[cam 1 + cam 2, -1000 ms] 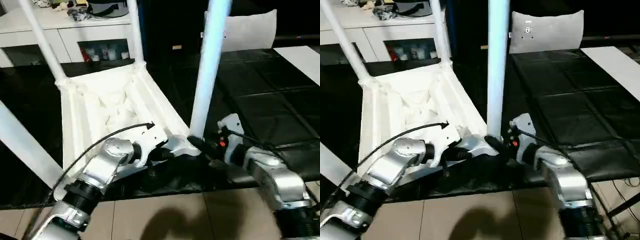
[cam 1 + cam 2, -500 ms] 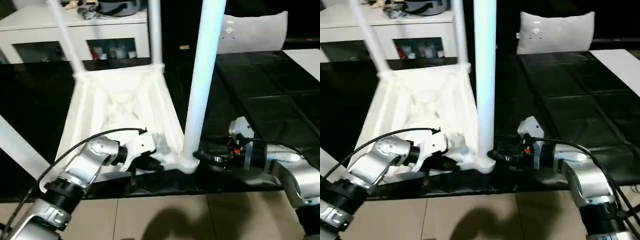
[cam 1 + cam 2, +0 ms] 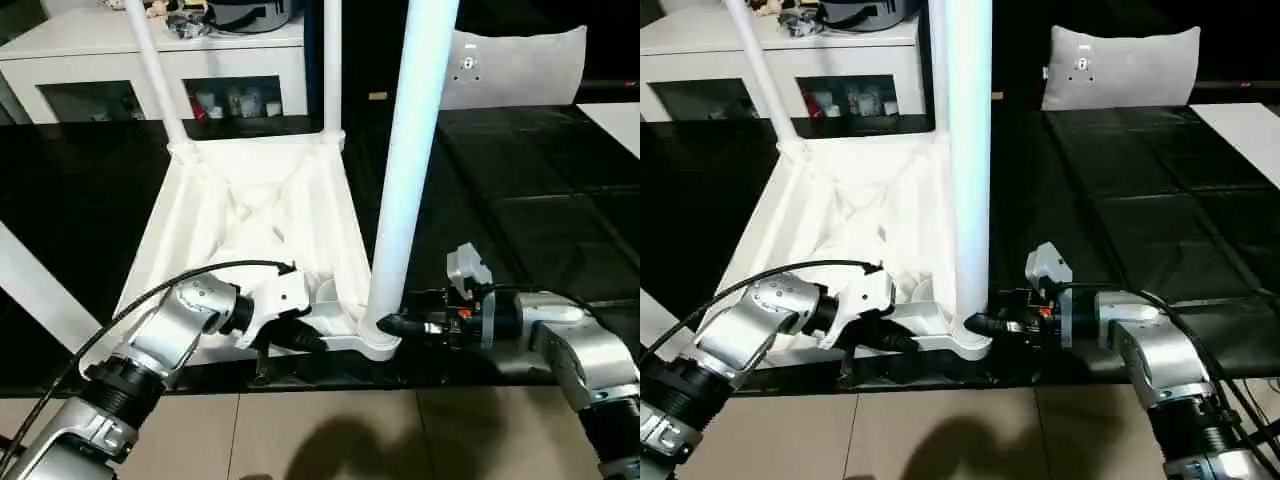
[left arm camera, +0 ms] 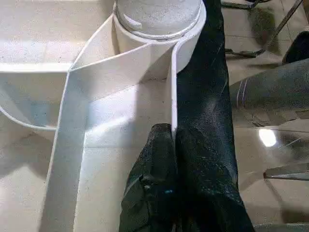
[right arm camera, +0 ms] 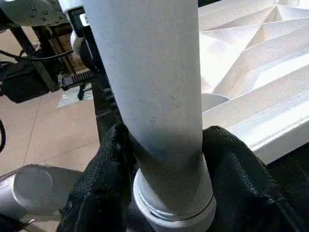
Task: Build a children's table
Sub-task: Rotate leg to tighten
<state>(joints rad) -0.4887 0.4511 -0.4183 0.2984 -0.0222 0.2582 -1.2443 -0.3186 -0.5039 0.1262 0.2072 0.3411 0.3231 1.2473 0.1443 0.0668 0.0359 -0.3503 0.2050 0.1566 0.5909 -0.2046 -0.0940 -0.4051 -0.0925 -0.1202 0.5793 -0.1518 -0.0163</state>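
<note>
Your left gripper [image 4: 175, 145] has its jaws clamped on the table [image 3: 250, 215] rim. Your right gripper's [image 5: 166, 159] jaws grip the near leg [image 3: 412, 170] at its base, at the bench [image 3: 520, 200] edge.

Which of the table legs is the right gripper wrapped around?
The near leg in the front corner socket: the right gripper has a finger on each side of its base. The two far legs stand untouched.

children's table [image 3: 250, 215]: white | upside down on black surface | legs upright
</note>
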